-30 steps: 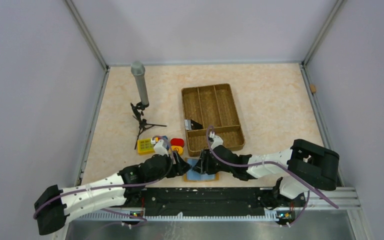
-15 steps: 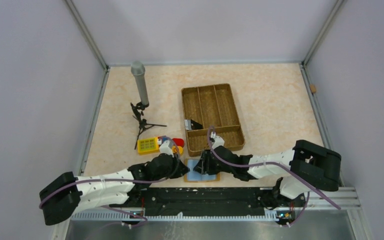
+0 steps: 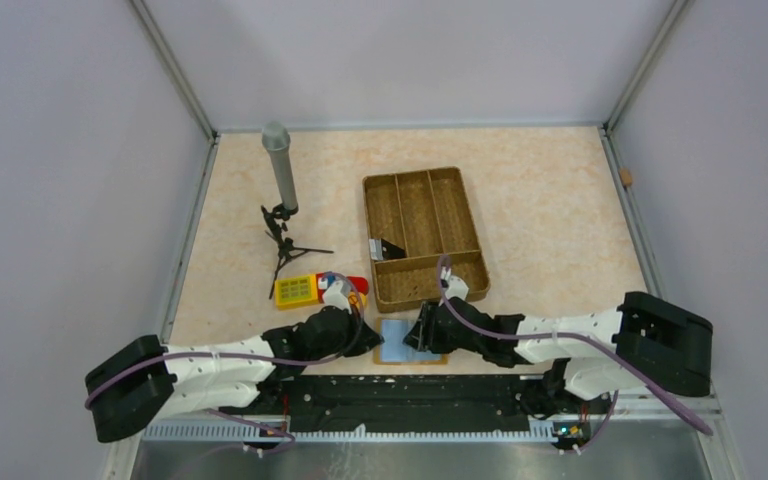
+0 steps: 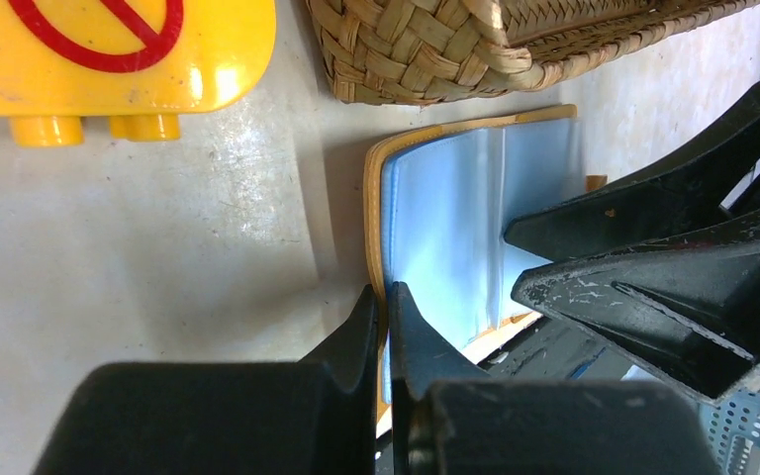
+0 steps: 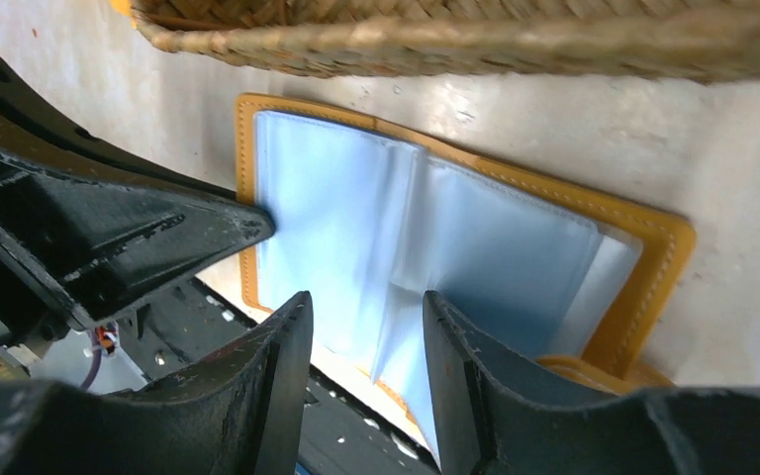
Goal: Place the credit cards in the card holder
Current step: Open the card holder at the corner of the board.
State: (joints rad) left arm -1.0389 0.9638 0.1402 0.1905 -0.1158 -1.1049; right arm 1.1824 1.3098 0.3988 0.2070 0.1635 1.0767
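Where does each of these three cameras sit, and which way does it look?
Top external: fixed above and behind, looking down on the table; left arm and right arm show, bases nearest.
Left wrist: on the left arm, looking along its pinched jaws at the open card holder.
Right wrist: on the right arm, facing the card holder between its open jaws.
Shared: all see the card holder near the woven tray.

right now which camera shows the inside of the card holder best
The right wrist view: the card holder lies open there, its light blue sleeves and tan border nearly whole. The left wrist view shows only part of the card holder. The top view shows the card holder small and partly covered.
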